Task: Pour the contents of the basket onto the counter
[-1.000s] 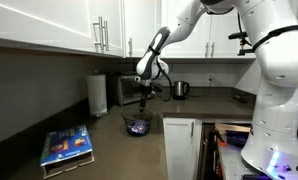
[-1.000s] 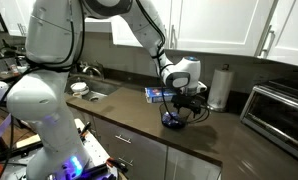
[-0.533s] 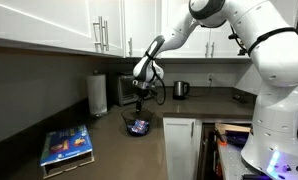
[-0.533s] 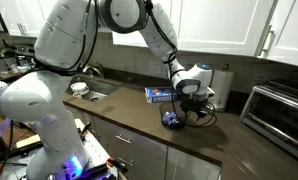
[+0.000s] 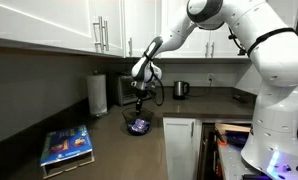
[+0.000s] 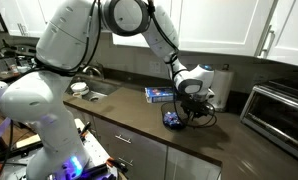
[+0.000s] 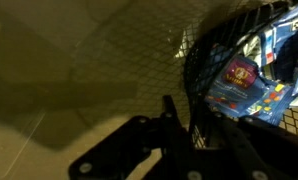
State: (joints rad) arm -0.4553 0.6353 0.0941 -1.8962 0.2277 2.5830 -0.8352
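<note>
On the dark desk [image 5: 109, 152], a paper towel roll [image 5: 98, 93] and a toaster oven [image 5: 124, 90] are seen at the far wall behind the basket [image 5: 129, 122], and a steel kettle [image 5: 180, 89] is set further right. A large flat blue box [image 5: 67, 146] lies well apart from the basket, on the near left. White cabinets [image 5: 59, 25] hang above. Nothing is seen between the basket and the open stretch of desk around it.

In an exterior view a sink [image 6: 89, 92] is shown at the left end of the desk [image 6: 129, 110], with the blue box [image 6: 159, 93] beyond the basket [image 6: 197, 117] and the toaster oven [image 6: 279, 110] at the right. The mesh itself is resolved only in the wrist view, where the basket [image 7: 204, 55] is seen close up and the contents [image 7: 244, 78], blue-and-white packets with a red mark, lie inside against the wire.

The hand [image 5: 141, 103] is held directly above the basket, which sits low at the desk. In the wrist view the hand [image 7: 184, 112] appears clamped narrow on the basket's rim, with the rim passing between its dark fingers [image 7: 169, 110]. In an exterior view the contents [image 6: 172, 120] are seen just left of and below the hand [image 6: 192, 103].
</note>
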